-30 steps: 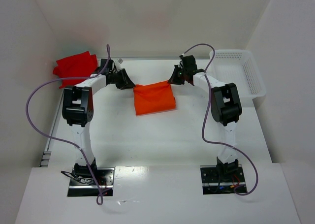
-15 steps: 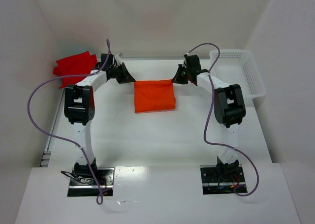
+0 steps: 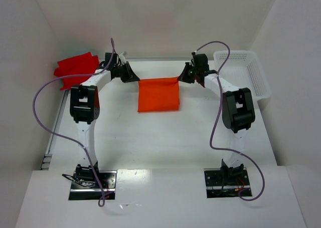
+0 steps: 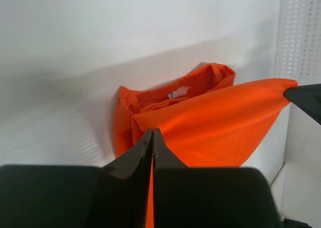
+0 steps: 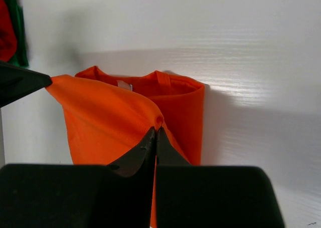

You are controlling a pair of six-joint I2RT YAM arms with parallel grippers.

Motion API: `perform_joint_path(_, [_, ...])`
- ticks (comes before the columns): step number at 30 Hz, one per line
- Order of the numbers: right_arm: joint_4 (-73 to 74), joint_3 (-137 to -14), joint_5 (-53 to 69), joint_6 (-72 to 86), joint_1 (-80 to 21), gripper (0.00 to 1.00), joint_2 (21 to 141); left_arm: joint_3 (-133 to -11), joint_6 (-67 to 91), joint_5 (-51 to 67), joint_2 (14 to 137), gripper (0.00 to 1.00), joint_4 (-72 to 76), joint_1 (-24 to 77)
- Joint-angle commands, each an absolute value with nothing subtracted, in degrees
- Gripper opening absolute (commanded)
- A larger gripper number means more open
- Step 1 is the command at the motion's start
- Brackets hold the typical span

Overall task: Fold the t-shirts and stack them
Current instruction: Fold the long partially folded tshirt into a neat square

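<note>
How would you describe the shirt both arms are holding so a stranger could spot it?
Look at the white table, at the middle of its far edge. There a bright orange t-shirt, folded, has its far corners pinched by the left gripper and right gripper. It is the only orange cloth; the other heap, far left, is red.

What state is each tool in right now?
Left tool: closed, pinching a corner of the orange t-shirt.
Right tool: closed, pinching its other corner.

wrist views: red shirt [image 5: 5, 27], green shirt [image 5: 21, 37] cut off at left edge; basket [image 4: 303, 32] cut off at right edge.
</note>
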State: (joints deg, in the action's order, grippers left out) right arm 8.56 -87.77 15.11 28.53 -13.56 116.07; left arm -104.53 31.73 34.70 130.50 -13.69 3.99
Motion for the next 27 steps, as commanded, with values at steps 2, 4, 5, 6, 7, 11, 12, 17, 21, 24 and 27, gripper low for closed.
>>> perform_joint_path(2, [6.0, -86.8, 12.8, 28.1, -12.8, 0.0, 114.1, -109.1, 31.1, 35.2, 133.9, 0.05, -13.7, 3.8])
perform_joint_path(4, [6.0, -86.3, 12.3, 28.6, -12.2, 0.0, 114.6, -109.7, 31.1, 34.5, 134.5, 0.05, -13.7, 3.8])
perform_joint_path(5, [6.0, -86.3, 12.3, 28.7, -12.2, 0.0, 115.1, -109.7, 31.1, 34.5, 135.0, 0.05, -13.7, 3.8])
perform_joint_path(6, [6.0, -86.3, 12.3, 28.7, -11.7, 0.0, 115.1, -110.4, 31.1, 34.5, 135.0, 0.08, -13.7, 3.8])
perform_joint_path(7, [6.0, -86.3, 12.3, 28.7, -11.7, 0.0, 115.7, -111.2, 31.1, 34.5, 135.6, 0.11, -13.7, 3.8])
perform_joint_path(11, [6.6, -86.3, 11.5, 28.7, -11.2, 0.34, 116.4, -113.7, 31.1, 33.4, 136.8, 0.42, -14.9, 3.8])
perform_joint_path(12, [6.6, -86.3, 10.9, 28.7, -10.6, 0.4, 116.4, -114.5, 31.1, 33.4, 136.8, 0.47, -14.9, 3.8])
perform_joint_path(17, [7.7, -88.7, 9.6, 27.2, -10.0, 0.67, 113.9, -115.0, 31.1, 33.4, 131.7, 0.62, -14.9, 2.0])
perform_joint_path(21, [8.4, -90.4, 8.3, 25.8, -10.0, 0.75, 110.3, -113.6, 30.1, 35.4, 126.8, 0.66, -14.3, 2.0])
perform_joint_path(24, [6.2, -89.6, 13.1, 26.5, -10.0, 0.53, 108.4, -111.3, 29.5, 38.2, 123.8, 0.55, -12.8, 4.3])
perform_joint_path(27, [2.4, -87.4, 19.1, 30.0, -10.0, 0.13, 107.3, -109.7, 30.9, 41.7, 123.3, 0.18, -9.9, 7.0])
